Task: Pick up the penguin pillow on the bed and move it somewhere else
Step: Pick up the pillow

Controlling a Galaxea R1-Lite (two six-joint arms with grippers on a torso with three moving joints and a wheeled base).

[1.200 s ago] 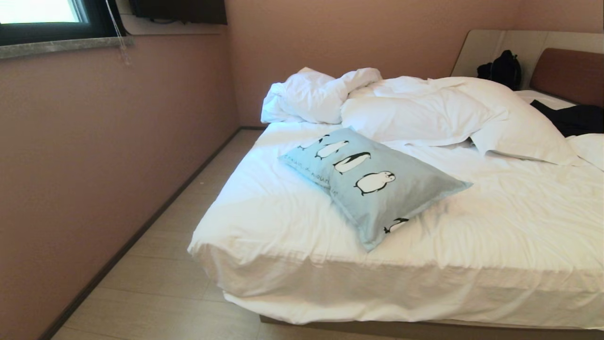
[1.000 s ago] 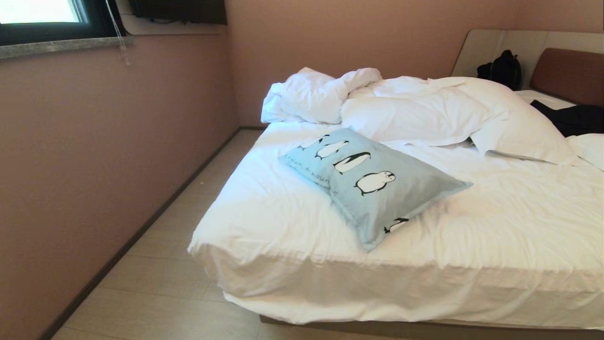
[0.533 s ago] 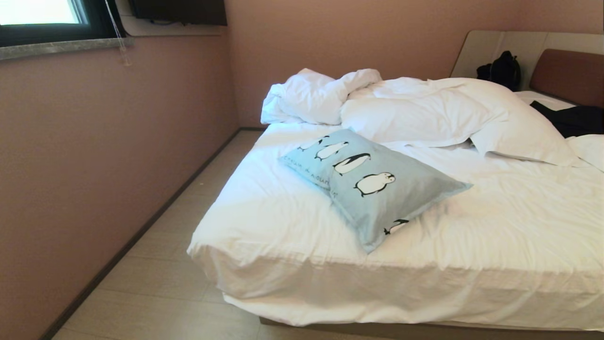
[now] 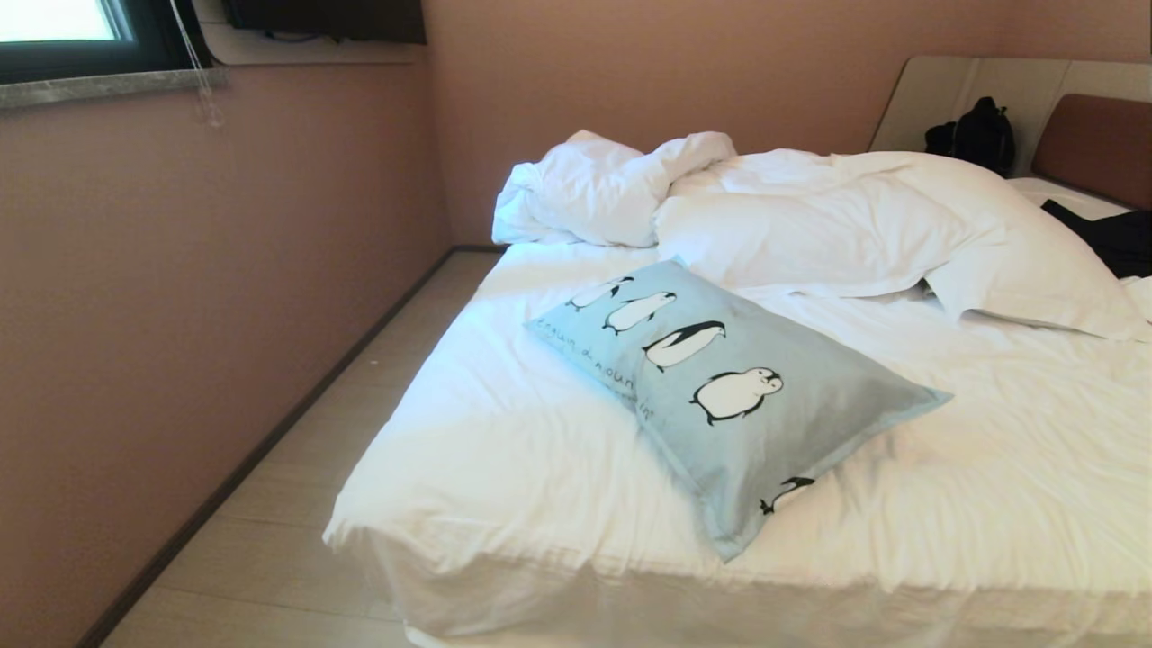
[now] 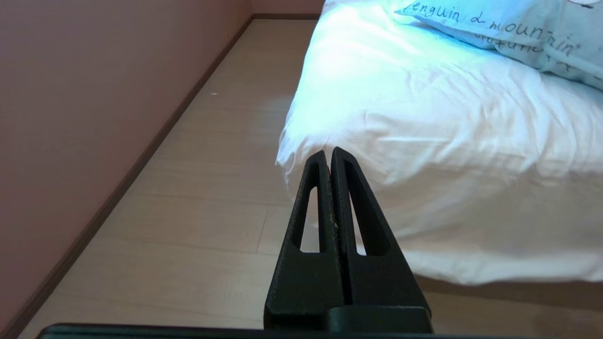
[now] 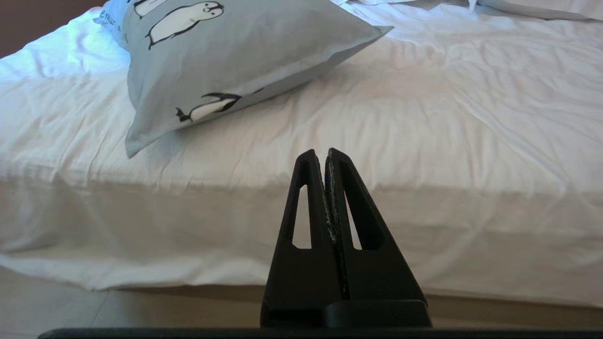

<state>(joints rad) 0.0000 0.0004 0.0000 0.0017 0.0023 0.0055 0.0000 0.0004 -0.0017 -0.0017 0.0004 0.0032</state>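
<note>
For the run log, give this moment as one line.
phase: approach | penguin pillow: on bed | left pincer: shut, empty | right pincer: shut, empty

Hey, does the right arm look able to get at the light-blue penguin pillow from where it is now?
Probably yes, once it advances. The right claw is shut and sits short of the white-sheeted bed, low by its edge. Nothing lies between it and the light-blue rectangular penguin pillow, whose near corner points toward it.

Light-blue penguin pillow [image 4: 738, 405] flat on white bed [image 4: 990, 468]
</note>
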